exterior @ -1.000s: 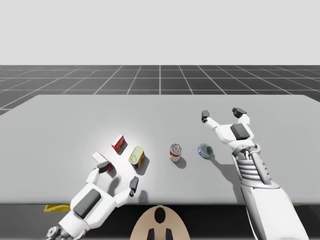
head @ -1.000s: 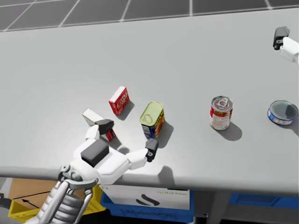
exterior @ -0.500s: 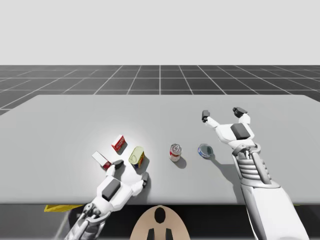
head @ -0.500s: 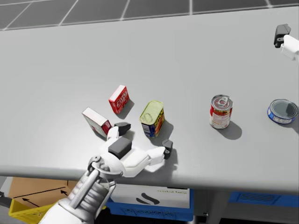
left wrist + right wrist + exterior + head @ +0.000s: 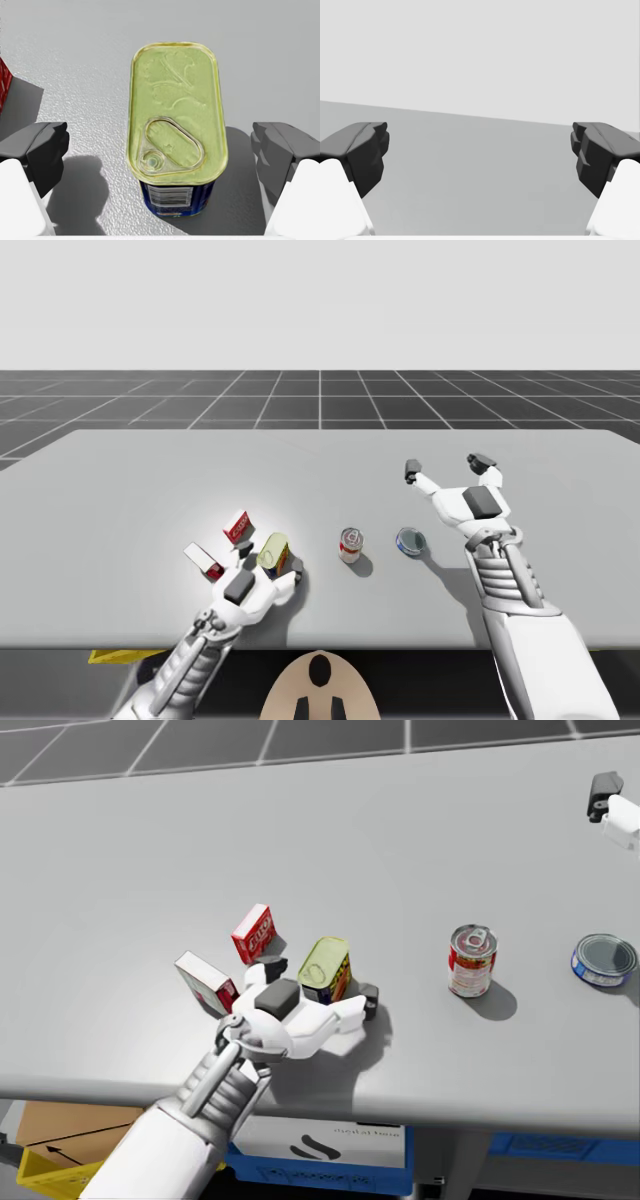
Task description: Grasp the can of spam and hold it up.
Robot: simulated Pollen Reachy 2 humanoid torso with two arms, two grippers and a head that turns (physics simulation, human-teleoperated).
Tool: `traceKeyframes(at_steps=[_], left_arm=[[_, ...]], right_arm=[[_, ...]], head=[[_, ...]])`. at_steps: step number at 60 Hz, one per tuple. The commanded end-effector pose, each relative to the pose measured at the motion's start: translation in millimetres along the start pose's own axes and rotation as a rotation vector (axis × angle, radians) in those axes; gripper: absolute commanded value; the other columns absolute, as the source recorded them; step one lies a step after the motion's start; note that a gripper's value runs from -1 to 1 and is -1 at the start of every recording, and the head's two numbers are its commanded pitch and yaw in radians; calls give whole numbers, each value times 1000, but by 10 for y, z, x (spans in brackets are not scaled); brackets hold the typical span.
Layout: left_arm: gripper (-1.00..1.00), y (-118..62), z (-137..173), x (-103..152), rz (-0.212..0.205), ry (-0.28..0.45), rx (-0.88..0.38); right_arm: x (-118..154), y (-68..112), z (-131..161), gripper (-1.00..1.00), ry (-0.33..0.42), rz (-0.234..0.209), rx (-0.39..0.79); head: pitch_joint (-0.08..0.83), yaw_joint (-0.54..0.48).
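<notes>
My left gripper (image 5: 160, 150) is open around the rectangular yellow-topped can (image 5: 172, 100), which sits on the table (image 5: 130, 480) between its fingers without touching them, while my right gripper (image 5: 446, 467), well apart, is open too.

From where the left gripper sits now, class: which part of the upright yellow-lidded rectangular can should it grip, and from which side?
Grip the rectangular can on its two long flat walls, just under the lid, coming in over its short end, as my open left gripper is aligned. Its fingers flank the narrow width, and flat parallel walls should seat them squarely.
</notes>
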Motion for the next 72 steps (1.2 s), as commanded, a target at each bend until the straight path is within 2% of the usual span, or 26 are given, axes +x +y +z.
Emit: traceKeyframes(at_steps=[1, 2, 3, 4, 5, 7, 17, 36, 48, 55, 59, 62, 67, 72], left_arm=[[-973, -182, -109, 57, 91, 1, -14], [-591, -185, -111, 54, 92, 2, -14], [-37, -189, -110, 49, 92, 3, -14], [315, -193, -110, 44, 92, 6, -17], [824, -196, -107, 39, 93, 8, -20], [945, -199, -103, 33, 93, 10, -23], [1000, -199, -85, 15, 99, 29, -52], [1000, -211, -68, -11, 75, 23, -42], [1000, -213, -22, 41, 75, 3, -39], [1000, -213, 76, 178, 48, -36, -30], [1000, -191, 167, 314, 29, -75, -20], [1000, -171, 260, 442, 6, -108, -14], [1000, -144, 434, 660, -65, -165, 1], [1000, -121, 556, 822, -111, -207, 21]], right_arm=[[9, -7, 1, -1000, -4, 0, -1], [10, -8, 0, -1000, -5, 0, -1], [12, -9, 2, -1000, -6, -1, -1], [13, -11, 2, -1000, -6, -1, -2], [14, -12, 1, -1000, -6, -1, -2], [16, -13, 2, -1000, -7, -1, -2], [23, -20, 6, -1000, -10, -2, -7], [36, -51, 17, -1000, -15, -6, -17], [36, -73, 14, -1000, -16, -8, -25], [34, -81, 8, -1000, -14, -13, -25], [36, -83, 12, -1000, -20, -1, -35], [41, -89, 13, -1000, -17, -12, -33], [42, -103, 14, -1000, -13, -23, -26], [39, -109, 16, -1000, -17, -18, -18]], head=[[705, 188], [704, 187], [704, 187], [704, 188], [704, 187], [703, 187], [683, 191], [428, 217], [356, 213], [352, 207], [353, 200], [354, 196], [354, 194], [353, 196]])
